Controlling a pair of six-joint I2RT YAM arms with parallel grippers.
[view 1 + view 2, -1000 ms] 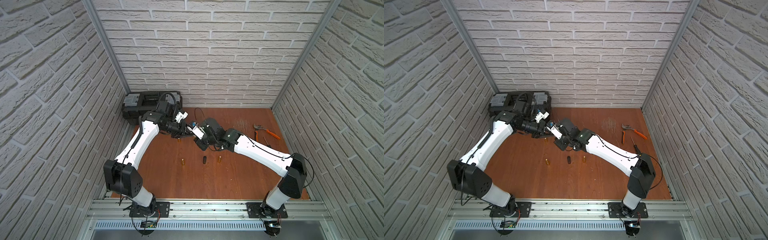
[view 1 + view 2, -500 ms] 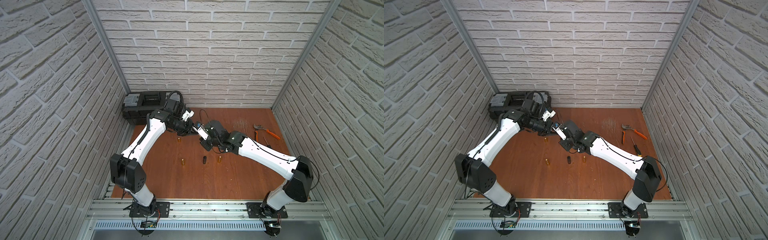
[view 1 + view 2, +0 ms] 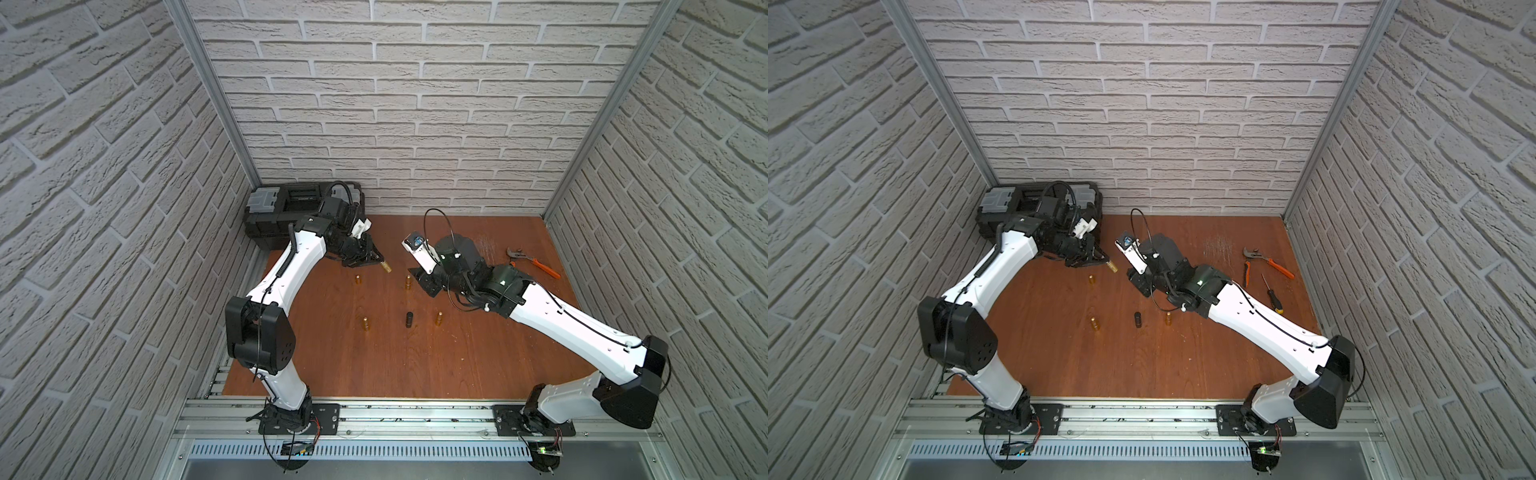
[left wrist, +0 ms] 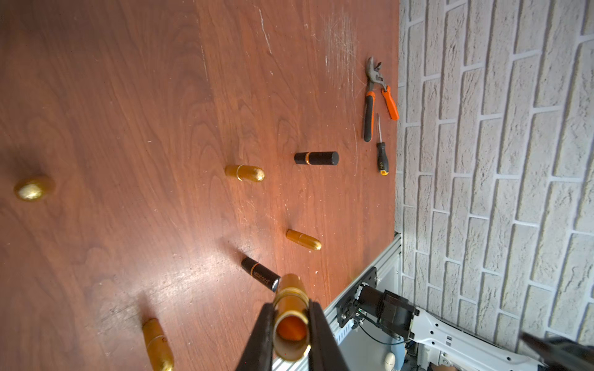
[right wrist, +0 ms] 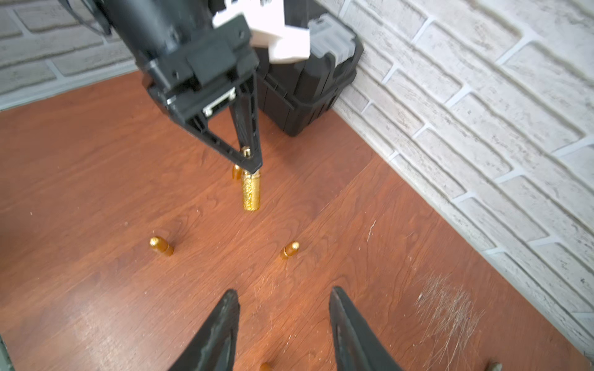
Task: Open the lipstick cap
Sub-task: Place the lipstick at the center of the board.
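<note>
My left gripper [image 3: 380, 262] [image 3: 1104, 262] [image 4: 291, 308] is shut on a gold lipstick tube [image 3: 387, 267] [image 4: 290, 316] and holds it above the wooden table [image 3: 415, 365]. The tube's end toward the wrist camera is open and orange inside, with no cap on it. In the right wrist view the tube [image 5: 250, 192] hangs from the left gripper's fingers [image 5: 250, 160]. My right gripper [image 3: 428, 284] [image 3: 1140, 284] [image 5: 284, 292] is open and holds nothing. A small gold piece [image 3: 409, 281] [image 5: 265, 366] stands just under it. Whether that piece is the lipstick cap I cannot tell.
Other gold lipsticks [image 3: 357, 279] [image 3: 365, 323] [image 3: 437, 318] and a black one [image 3: 409, 320] stand on the table. A black toolbox [image 3: 291, 208] sits at the back left. Orange-handled pliers [image 3: 1268, 262] and a screwdriver [image 3: 1273, 297] lie at the right.
The two grippers, close together a second ago, have drawn apart. The right gripper has opened and pulled back to the right. The left still holds the gold tube.
</note>
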